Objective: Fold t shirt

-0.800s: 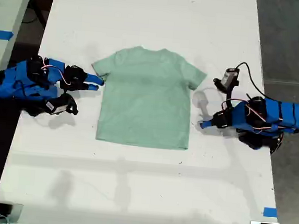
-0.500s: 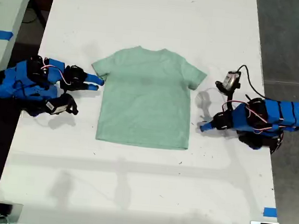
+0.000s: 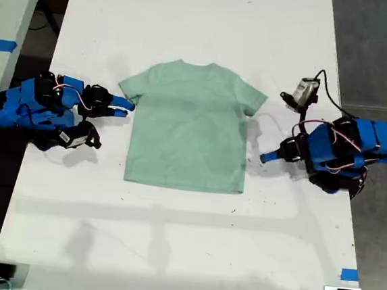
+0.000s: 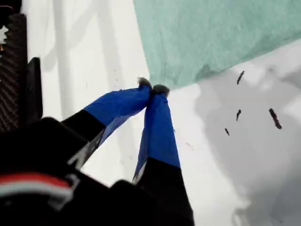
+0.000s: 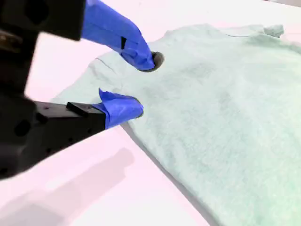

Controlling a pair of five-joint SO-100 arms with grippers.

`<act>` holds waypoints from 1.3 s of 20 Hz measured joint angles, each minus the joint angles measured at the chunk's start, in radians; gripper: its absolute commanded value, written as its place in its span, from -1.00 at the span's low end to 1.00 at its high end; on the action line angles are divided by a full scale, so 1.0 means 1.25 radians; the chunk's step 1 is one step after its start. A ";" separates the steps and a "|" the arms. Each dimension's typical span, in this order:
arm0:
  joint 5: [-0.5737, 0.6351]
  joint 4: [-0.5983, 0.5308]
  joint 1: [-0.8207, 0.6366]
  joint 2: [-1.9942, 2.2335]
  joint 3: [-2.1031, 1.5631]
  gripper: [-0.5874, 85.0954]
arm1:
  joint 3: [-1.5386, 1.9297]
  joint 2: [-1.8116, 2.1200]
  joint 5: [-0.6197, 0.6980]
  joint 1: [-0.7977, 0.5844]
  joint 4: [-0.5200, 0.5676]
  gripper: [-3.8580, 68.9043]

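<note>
1. Mint-green, plain short-sleeved cloth t shirt [image 3: 188, 127] lies flat and unfolded at the middle of the white table [image 3: 170, 251]. Its round neck points to the upper edge of the exterior view and its hem to the lower edge, so its long axis runs top to bottom in that frame.
2. My second gripper [image 5: 136, 84] is the blue-taped claw at the exterior view's left [image 3: 121, 105]. Its jaws stand apart at the sleeve on that side, one fingertip [image 5: 146, 59] above the cloth and the other at the sleeve's edge. Nothing is pinched yet.
3. My first gripper [image 4: 151, 88] is on the exterior view's right [image 3: 263, 158], jaws pressed together with nothing seen between them. A corner of the shirt lies just beyond its tips. They do not touch the cloth.
4. By my judgement the second gripper is the nearer to a grasp, since the sleeve already sits between its fingers. The first would have to open first.
5. No brand, label or print shows on the shirt, and no writing can be read anywhere. A small strip of blue tape [image 3: 349, 275] near the lower right of the exterior view is plain.
</note>
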State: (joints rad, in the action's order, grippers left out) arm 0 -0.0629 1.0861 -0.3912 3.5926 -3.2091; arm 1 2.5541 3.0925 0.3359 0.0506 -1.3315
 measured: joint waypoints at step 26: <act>0.000 0.000 0.000 0.000 0.000 -0.69 | -0.947 -1.444 0.530 -0.868 -0.036 -0.90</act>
State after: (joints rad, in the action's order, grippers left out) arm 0 -0.0629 1.0861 -0.3912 3.5926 -3.2091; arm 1 1.3698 1.2870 0.9986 -1.0339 -1.3760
